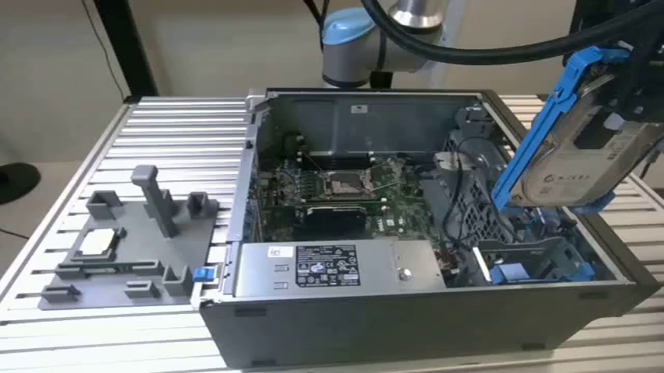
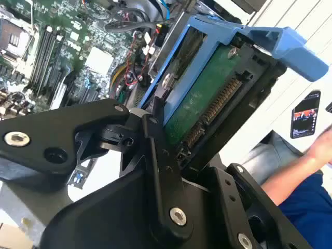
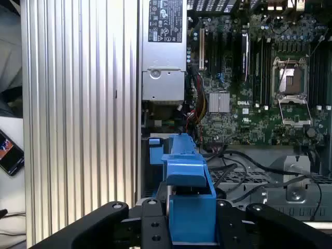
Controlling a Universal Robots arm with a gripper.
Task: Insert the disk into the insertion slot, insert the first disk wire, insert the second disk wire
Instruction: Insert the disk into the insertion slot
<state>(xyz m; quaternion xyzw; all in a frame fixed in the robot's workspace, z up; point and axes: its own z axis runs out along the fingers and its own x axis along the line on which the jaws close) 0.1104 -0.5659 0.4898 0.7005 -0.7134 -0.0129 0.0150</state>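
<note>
Exterior view, near to far.

- Open computer case [image 1: 415,318] lies on the ribbed counter [image 1: 176,132]. A grey fixture tray [image 1: 124,241] sits on the counter at 9 o'clock from the case.
- Power-supply box [image 1: 311,268] lies along the near wall of the case.
- Insertion slot [image 1: 534,260], with its blue rails, sits in the near corner of the case, at 3 o'clock from the power-supply box. No disk in it.
- Disk [image 1: 581,163] hangs in the air above the slot, at 12 to 1 o'clock from it, apart from the rails. Its long axis is steeply tilted, with the upper end toward 1 o'clock and the lower end toward 7 o'clock. The white label faces the camera.
- Claw [image 1: 623,109] is clamped on the upper part of the disk. In the first wrist view, black fingers [image 3: 150,223] press on both sides of the blue frame [image 3: 189,207].
- In the second wrist view, the green circuit-board face of the disk [image 2: 202,98] shows a row of contacts.
- Motherboard [image 1: 343,190] lies deeper in the case, at 9 o'clock from the disk.
- Arm base [image 1: 353,39] stands beyond the far wall, at 12 o'clock.
</note>
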